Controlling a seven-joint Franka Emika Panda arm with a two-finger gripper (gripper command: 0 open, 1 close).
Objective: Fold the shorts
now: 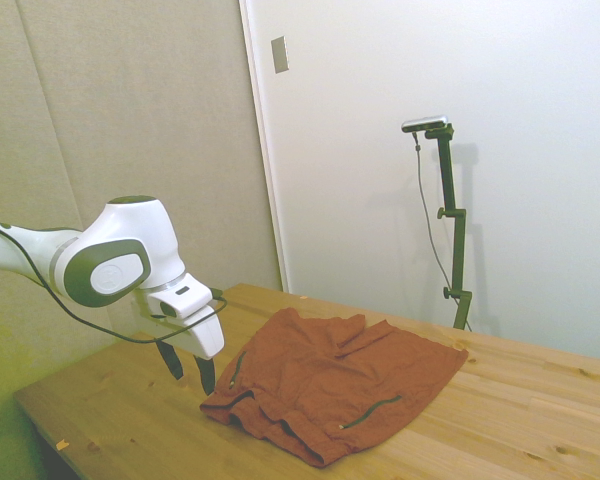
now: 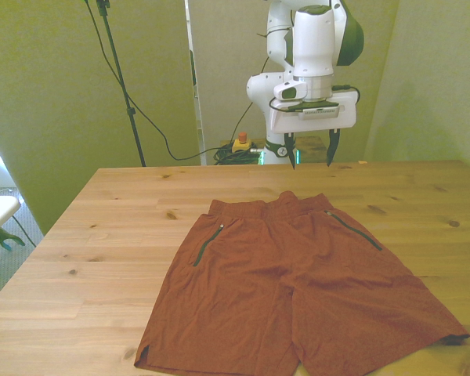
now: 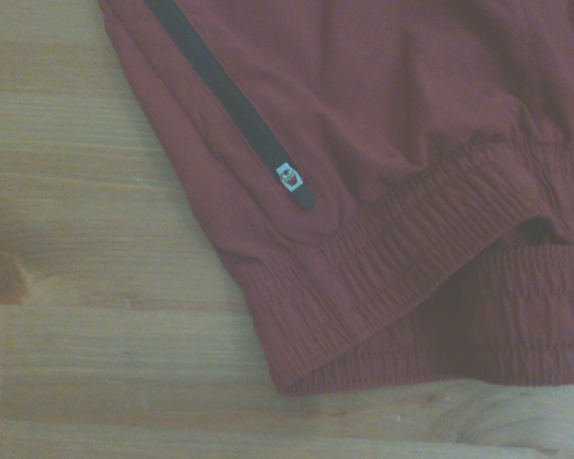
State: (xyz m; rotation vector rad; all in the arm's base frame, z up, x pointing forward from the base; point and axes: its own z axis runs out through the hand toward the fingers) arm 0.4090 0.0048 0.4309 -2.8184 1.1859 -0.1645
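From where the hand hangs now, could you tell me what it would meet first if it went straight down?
Probably the bare table just beyond the shorts' waistband, close to a corner; the wrist view shows that edge below. The open hand hangs above bare table, though the shorts lie close by.

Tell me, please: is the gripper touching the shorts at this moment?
Apart. In the front view the open gripper hangs above the table's far edge, its fingertips clear of the shorts, with bare wood showing between them and the waistband.

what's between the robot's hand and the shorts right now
Nothing. In the front view the open hand hangs above bare wooden table just beyond the waistband of the shorts; the side view shows no object between them either.
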